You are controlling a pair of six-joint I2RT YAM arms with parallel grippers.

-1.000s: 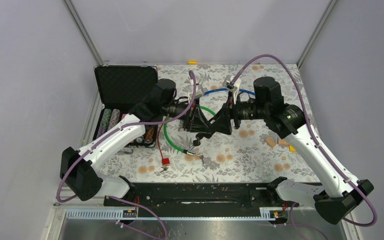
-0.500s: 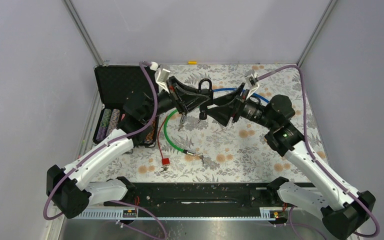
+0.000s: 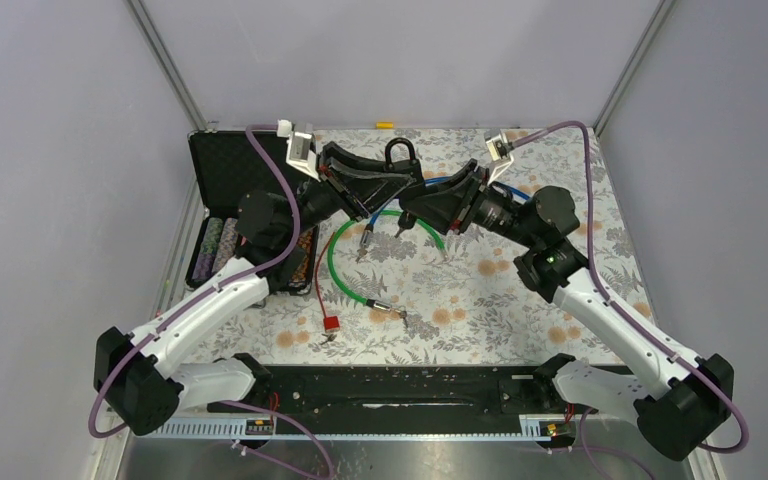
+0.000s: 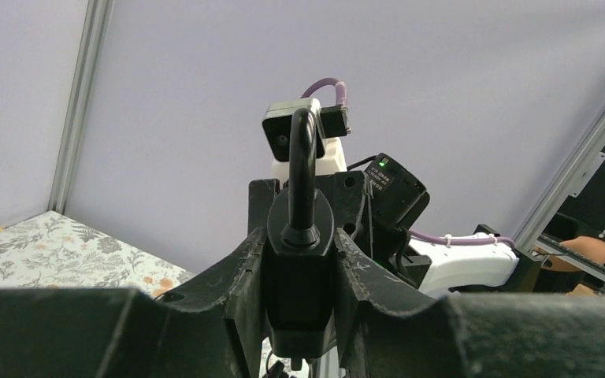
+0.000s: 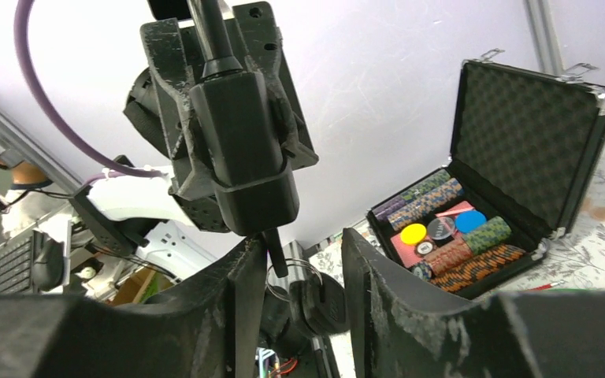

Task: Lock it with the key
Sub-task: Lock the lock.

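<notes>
A black padlock (image 3: 397, 163) with its shackle up is clamped upright in my left gripper (image 3: 401, 180), lifted above the far middle of the table. In the left wrist view the padlock body (image 4: 299, 291) sits tight between the fingers (image 4: 236, 276) of that gripper (image 4: 299, 240). In the right wrist view the padlock (image 5: 240, 150) has a key (image 5: 276, 253) in its underside, with a ring of spare keys (image 5: 319, 303) hanging below. My right gripper (image 5: 295, 248) is open around these keys, just under the lock (image 3: 412, 203).
An open black case of poker chips (image 3: 250, 215) stands at the left and shows in the right wrist view (image 5: 473, 228). A green cable (image 3: 335, 265), a blue cable (image 3: 440, 182) and a red-ended lead (image 3: 330, 323) lie on the floral table.
Both arms have risen and swung toward the far side, carrying the padlock from low over the table's middle to upright and high. The keys stay hanging under it.
</notes>
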